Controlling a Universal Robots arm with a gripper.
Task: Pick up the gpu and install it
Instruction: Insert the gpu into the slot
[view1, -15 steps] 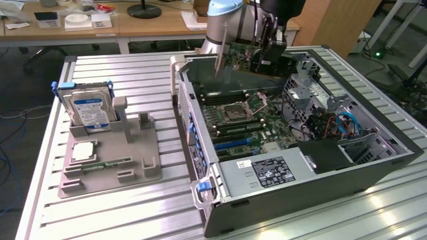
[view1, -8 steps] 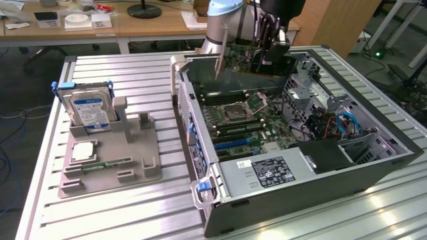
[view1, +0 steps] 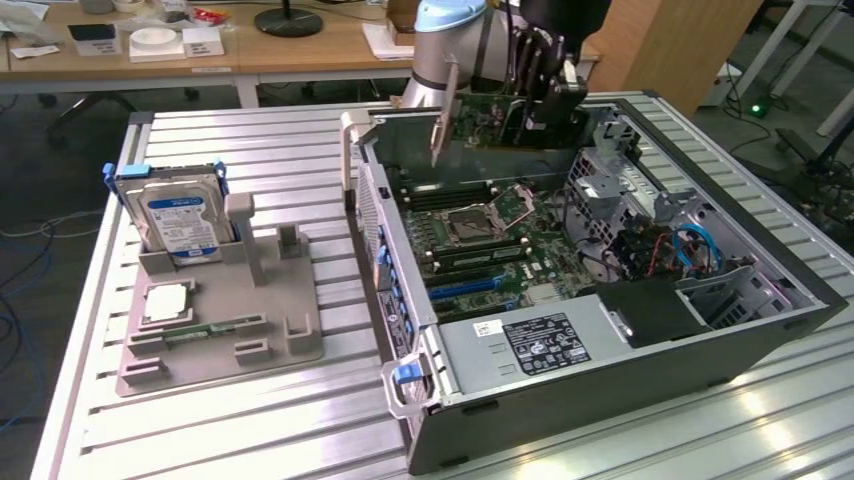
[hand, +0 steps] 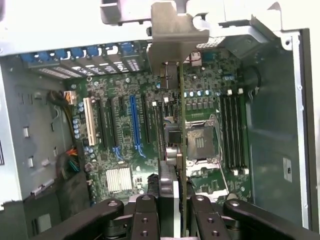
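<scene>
The gpu (view1: 497, 118) is a thin card with a green board and a metal bracket. It hangs upright above the far end of the open computer case (view1: 747, 335). My gripper (view1: 545, 80) is shut on its upper edge. In the wrist view the gpu (hand: 172, 135) shows edge-on, with its silver bracket (hand: 175, 30) toward the case's rear wall. The black fingers (hand: 146, 216) of the gripper (hand: 172, 202) clamp it from both sides. Below lies the motherboard (hand: 115, 150) with its blue slot (hand: 134, 125) and black slots beside it. The card is clear of the slots.
A grey holder (view1: 220, 330) on the exterior view's left carries a silver hard drive (view1: 180, 215), a processor chip (view1: 167, 300) and a memory stick (view1: 214, 328). Inside the case are the processor socket (view1: 483, 212), the power supply (view1: 527, 345) and cables (view1: 667, 250). A desk stands behind.
</scene>
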